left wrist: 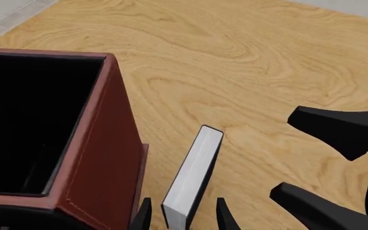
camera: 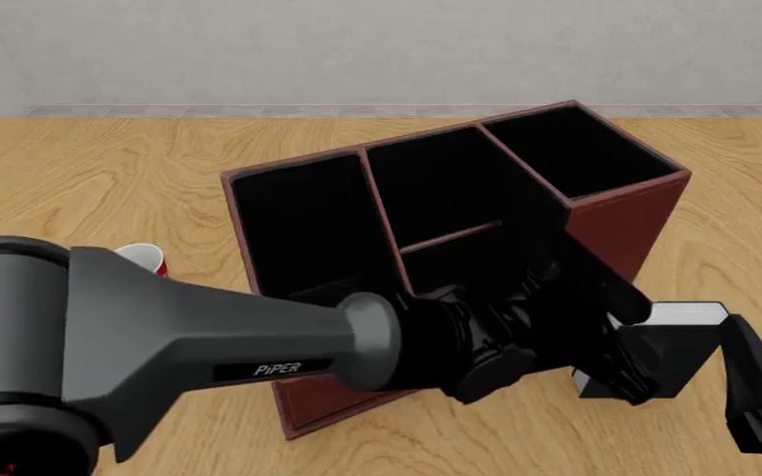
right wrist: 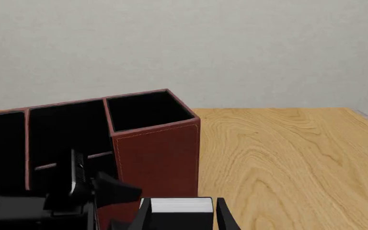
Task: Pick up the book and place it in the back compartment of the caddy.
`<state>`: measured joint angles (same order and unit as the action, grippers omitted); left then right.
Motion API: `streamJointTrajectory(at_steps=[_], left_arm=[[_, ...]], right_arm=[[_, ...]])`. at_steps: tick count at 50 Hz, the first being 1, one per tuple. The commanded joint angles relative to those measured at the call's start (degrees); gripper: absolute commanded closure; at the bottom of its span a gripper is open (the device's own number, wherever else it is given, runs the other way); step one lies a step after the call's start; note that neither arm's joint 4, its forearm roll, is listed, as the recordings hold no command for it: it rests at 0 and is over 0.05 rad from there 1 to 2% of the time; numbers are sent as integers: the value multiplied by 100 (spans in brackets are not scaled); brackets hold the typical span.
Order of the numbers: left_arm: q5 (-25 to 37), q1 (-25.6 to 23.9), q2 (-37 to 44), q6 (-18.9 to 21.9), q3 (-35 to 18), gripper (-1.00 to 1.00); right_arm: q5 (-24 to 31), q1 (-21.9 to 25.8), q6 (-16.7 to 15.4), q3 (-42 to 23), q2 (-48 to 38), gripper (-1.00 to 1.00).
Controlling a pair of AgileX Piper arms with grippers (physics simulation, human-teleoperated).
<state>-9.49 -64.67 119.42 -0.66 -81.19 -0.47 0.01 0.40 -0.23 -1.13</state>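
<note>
The book (camera: 666, 349) stood upright on the worktop (camera: 116, 178) just beside the caddy (camera: 619, 233), at the near right corner of the box, outside every cell. In the front view both hands met at it: the left hand (camera: 619, 372), at the end of the grey Piper arm that crossed in front of the caddy, and the right hand (camera: 752, 382) coming in from the right edge. In the left wrist view the left hand's fingers (left wrist: 143, 216) flanked the white page block closely, though actual contact could not be told. In the right wrist view the right hand's fingers (right wrist: 223, 215) sat against the book's two black covers, apparently gripping it. The front compartment (camera: 467, 263) was partly hidden behind the left arm. A red mug (camera: 143, 260) peeked out at the left.
</note>
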Motion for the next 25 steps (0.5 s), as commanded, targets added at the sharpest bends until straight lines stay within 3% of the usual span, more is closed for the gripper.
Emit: streamJointTrajectory(at_steps=[1,25], left_arm=[[-78,20,132,31,3,-100],[-64,43,373,87,-203,-100]], right_arm=[[-17,1,-1,2,-13,-100],[8,1,0,-5,3,-100]])
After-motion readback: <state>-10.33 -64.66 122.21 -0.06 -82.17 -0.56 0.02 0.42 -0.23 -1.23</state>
